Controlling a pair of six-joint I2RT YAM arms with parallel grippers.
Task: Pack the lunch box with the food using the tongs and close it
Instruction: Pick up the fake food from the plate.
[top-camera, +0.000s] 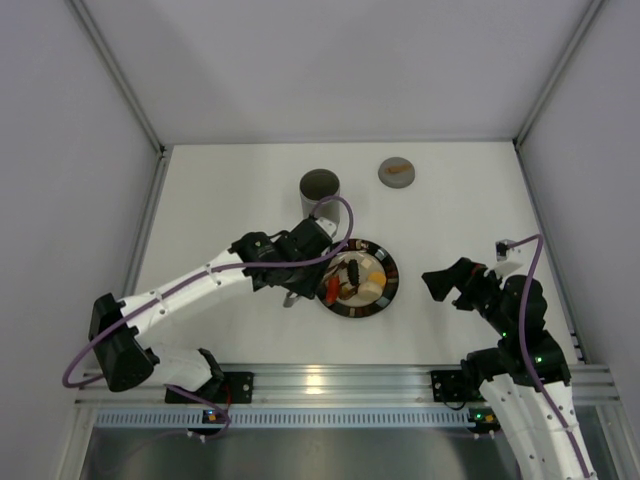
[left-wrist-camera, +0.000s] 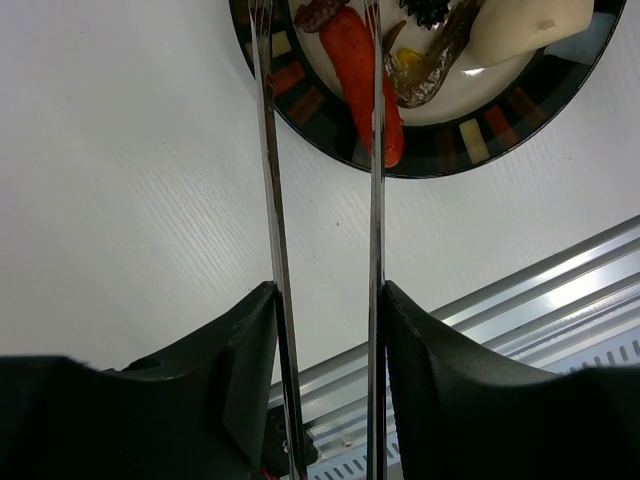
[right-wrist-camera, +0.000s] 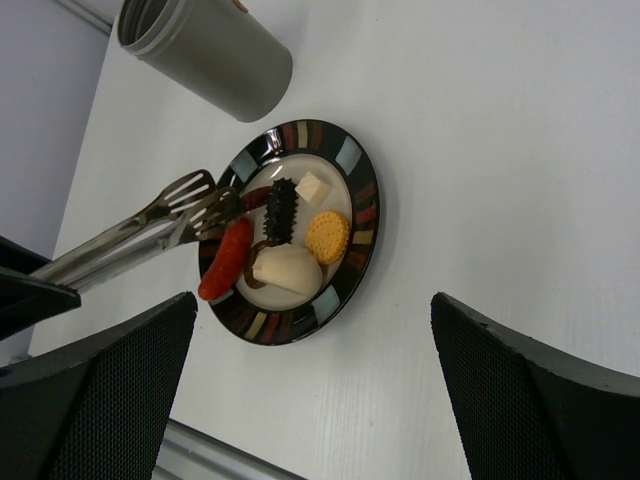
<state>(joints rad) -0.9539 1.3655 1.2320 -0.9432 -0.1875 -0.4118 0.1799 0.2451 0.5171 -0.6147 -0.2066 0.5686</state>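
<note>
My left gripper (left-wrist-camera: 325, 300) is shut on the silver tongs (left-wrist-camera: 270, 180), one slim arm against each finger. The tong tips (right-wrist-camera: 195, 200) hang apart over the left rim of the striped dark plate (right-wrist-camera: 360, 200), around the top end of a red sausage (right-wrist-camera: 226, 262). Also on the plate are other pieces of food: a black spiky piece (right-wrist-camera: 280, 212), a round cracker (right-wrist-camera: 327, 236), a cream piece (right-wrist-camera: 288, 270) and a pale cube (right-wrist-camera: 312, 187). The grey lunch box (top-camera: 320, 187) stands open-mouthed behind the plate. My right gripper (top-camera: 447, 283) is open and empty, right of the plate.
A flat grey lid (top-camera: 397, 172) with an orange mark lies at the back, right of the lunch box. An aluminium rail (top-camera: 330, 380) runs along the near table edge. Enclosure walls border the table on the left, right and back.
</note>
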